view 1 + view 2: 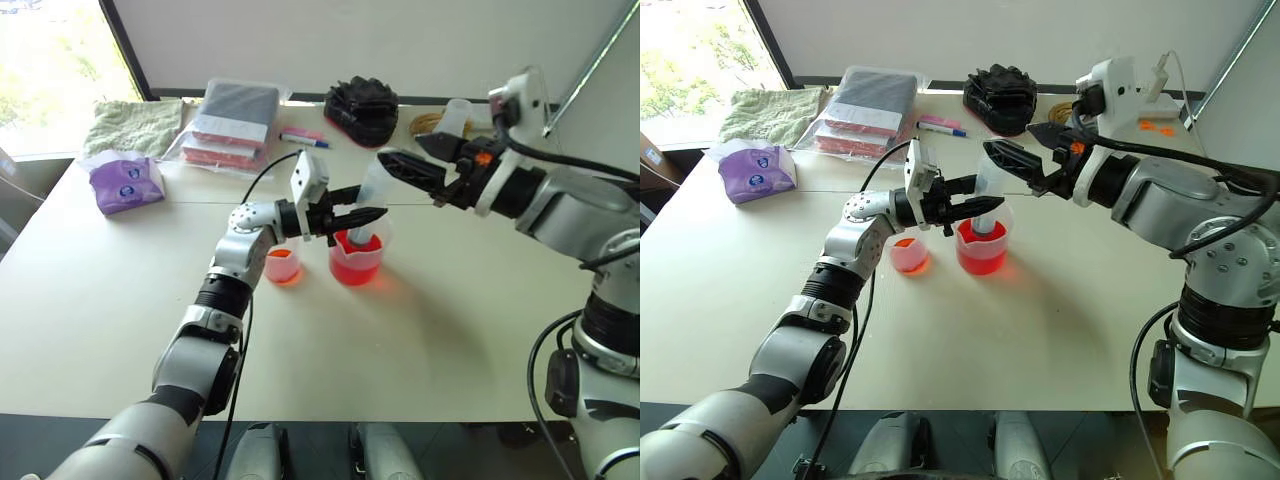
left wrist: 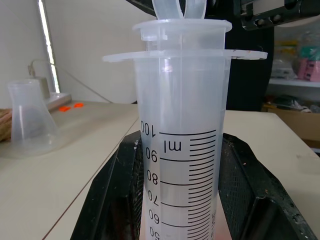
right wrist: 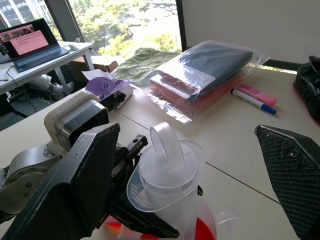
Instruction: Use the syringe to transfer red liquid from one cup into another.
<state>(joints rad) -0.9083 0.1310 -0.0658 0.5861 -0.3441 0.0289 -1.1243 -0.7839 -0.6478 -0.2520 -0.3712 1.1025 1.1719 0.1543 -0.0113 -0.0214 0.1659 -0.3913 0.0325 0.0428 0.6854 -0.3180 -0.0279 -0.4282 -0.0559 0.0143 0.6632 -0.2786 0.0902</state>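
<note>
Left eye view gives me the white table with the syringe standing nearly upright, its lower end down in the large beaker, which holds red liquid; my left gripper is clenched around the syringe barrel just above the beaker rim, reaching in from the left; the small cup sits just beside the beaker on its left, with a shallow layer of red liquid in it. My right gripper hangs at the syringe's top from the right, jaws spread wide and grasping nothing; in the right wrist view the plunger ring sits between its two fingers without contact. Left wrist view shows the barrel's printed scale close up between the black pads; a cloudy tapered cup stands farther off on the table. Along the far edge lie a green towel, a purple tissue pack, a bagged stack, a pink-and-blue marker and a black glove.
</note>
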